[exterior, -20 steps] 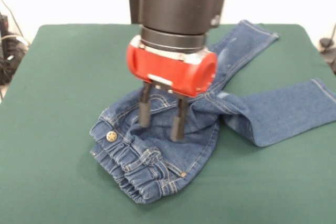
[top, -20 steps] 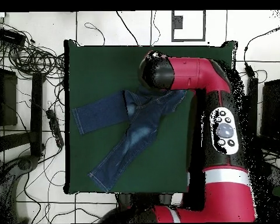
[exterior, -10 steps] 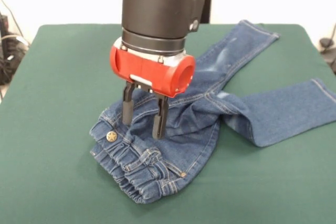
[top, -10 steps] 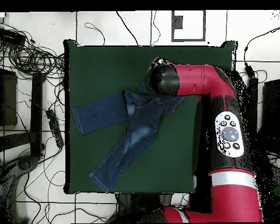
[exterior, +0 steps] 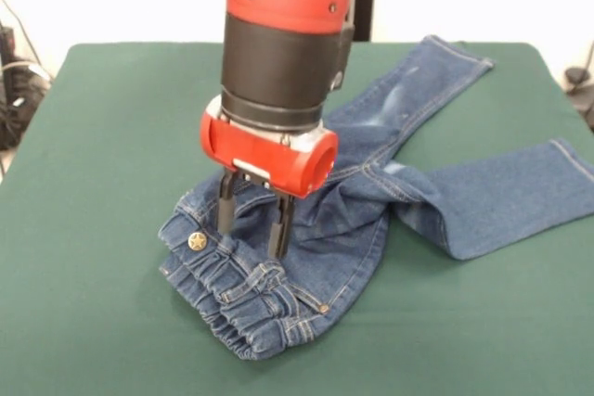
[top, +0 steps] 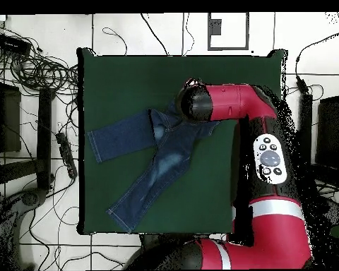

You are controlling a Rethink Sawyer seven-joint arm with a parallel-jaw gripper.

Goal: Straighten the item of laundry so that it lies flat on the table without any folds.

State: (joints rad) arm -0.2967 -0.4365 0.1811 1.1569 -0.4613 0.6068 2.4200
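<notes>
Jeans (exterior: 371,197): small dark blue denim pair with faded patches, lying on the green table (exterior: 111,136); both legs spread out fairly flat, the waist end bunched and folded over on itself.
Material: soft, limp and light by the look of it; judged to drape and follow a pull rather than hold shape. Denim weave should give good friction against the fingers, so slipping is unlikely.
Thick zones: elastic waistband (exterior: 223,308) and the seam by the brass button (exterior: 197,241); these are layered and stiffer, so they offer a firm pinch.
Grasp point: the waistband edge or the raised fold just behind it, so that a pull away from the legs opens the bunch.
Gripper (exterior: 251,227): two dark fingers pointing straight down, parted with a moderate gap, holding nothing.
Gripper to jeans: directly over the bunched waist, just behind the button; the fingertips are still above the cloth, not touching it.
Overhead check: the arm's wrist (top: 198,103) covers the waist end; legs extend away from it.
</notes>
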